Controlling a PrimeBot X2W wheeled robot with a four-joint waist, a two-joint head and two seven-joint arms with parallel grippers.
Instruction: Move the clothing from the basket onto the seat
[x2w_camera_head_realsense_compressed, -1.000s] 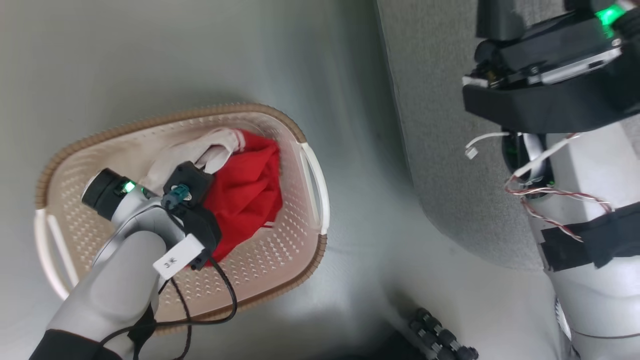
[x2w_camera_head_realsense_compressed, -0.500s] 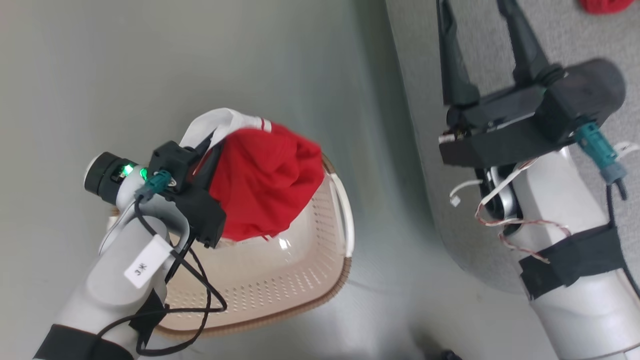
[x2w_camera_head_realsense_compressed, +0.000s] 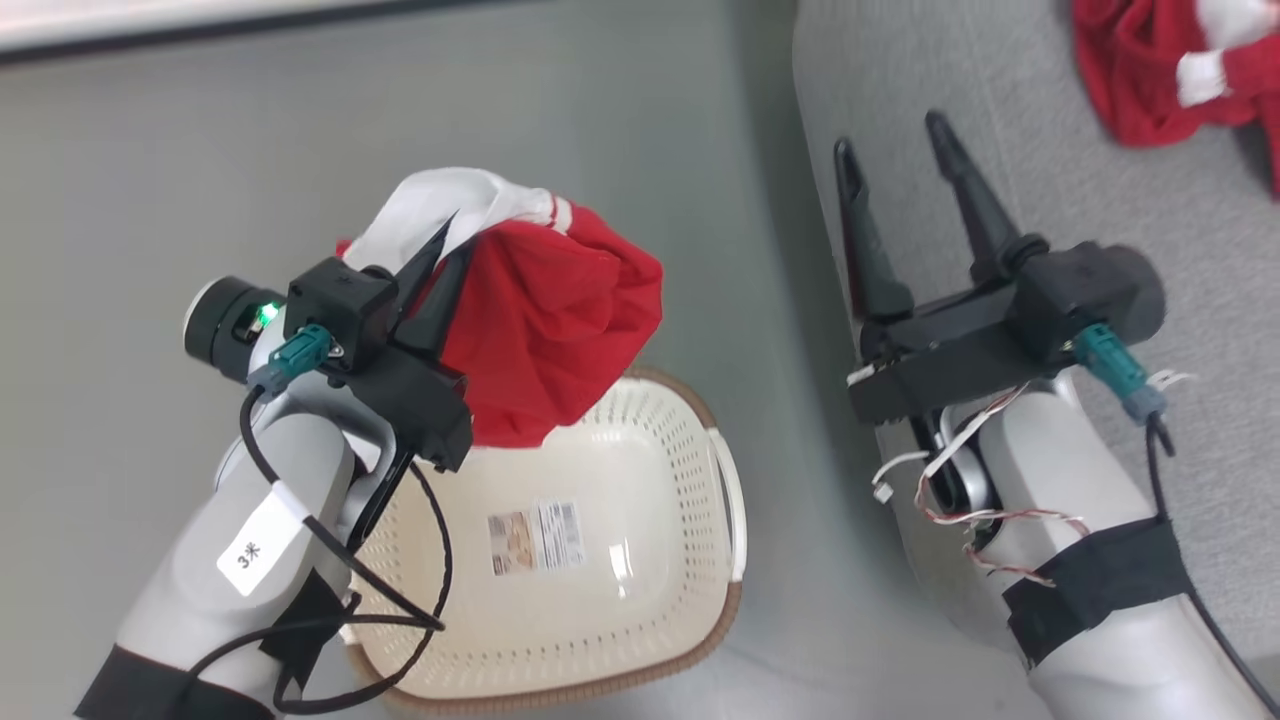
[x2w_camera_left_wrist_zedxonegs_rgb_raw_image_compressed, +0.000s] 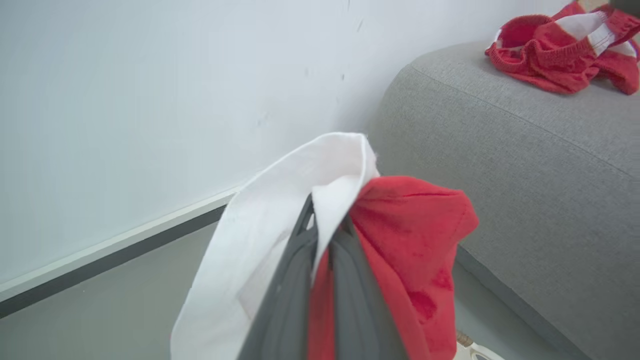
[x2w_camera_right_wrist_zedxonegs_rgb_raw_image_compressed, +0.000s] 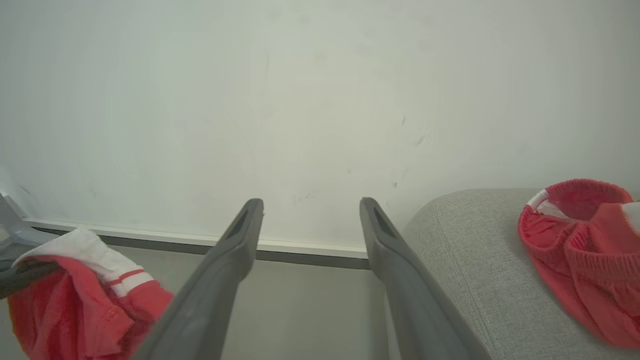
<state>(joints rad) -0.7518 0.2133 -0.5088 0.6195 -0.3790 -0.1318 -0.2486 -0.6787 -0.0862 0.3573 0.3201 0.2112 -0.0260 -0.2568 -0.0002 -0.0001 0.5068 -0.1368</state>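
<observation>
My left gripper (x2w_camera_head_realsense_compressed: 448, 245) is shut on a red and white garment (x2w_camera_head_realsense_compressed: 545, 315), which hangs bunched above the cream basket (x2w_camera_head_realsense_compressed: 700, 590). In the left wrist view the same garment (x2w_camera_left_wrist_zedxonegs_rgb_raw_image_compressed: 415, 250) drapes over both sides of the closed fingers (x2w_camera_left_wrist_zedxonegs_rgb_raw_image_compressed: 320, 280). The basket holds nothing but a label on its floor. A second red garment (x2w_camera_head_realsense_compressed: 1160, 70) lies on the grey seat (x2w_camera_head_realsense_compressed: 1050, 150) at the upper right, also visible in the wrist views (x2w_camera_left_wrist_zedxonegs_rgb_raw_image_compressed: 560, 50) (x2w_camera_right_wrist_zedxonegs_rgb_raw_image_compressed: 580, 240). My right gripper (x2w_camera_head_realsense_compressed: 895, 135) is open above the seat's edge with nothing between its fingers (x2w_camera_right_wrist_zedxonegs_rgb_raw_image_compressed: 235, 250).
The basket stands on a grey floor (x2w_camera_head_realsense_compressed: 150, 200) left of the seat. A white wall with a dark skirting strip (x2w_camera_right_wrist_zedxonegs_rgb_raw_image_compressed: 310, 252) runs behind. The seat's rounded edge (x2w_camera_left_wrist_zedxonegs_rgb_raw_image_compressed: 400, 100) lies between the held garment and the one lying on it.
The left gripper has lifted the garment out of the basket and higher above it. The head view has shifted, bringing more of the garment on the seat into the picture.
</observation>
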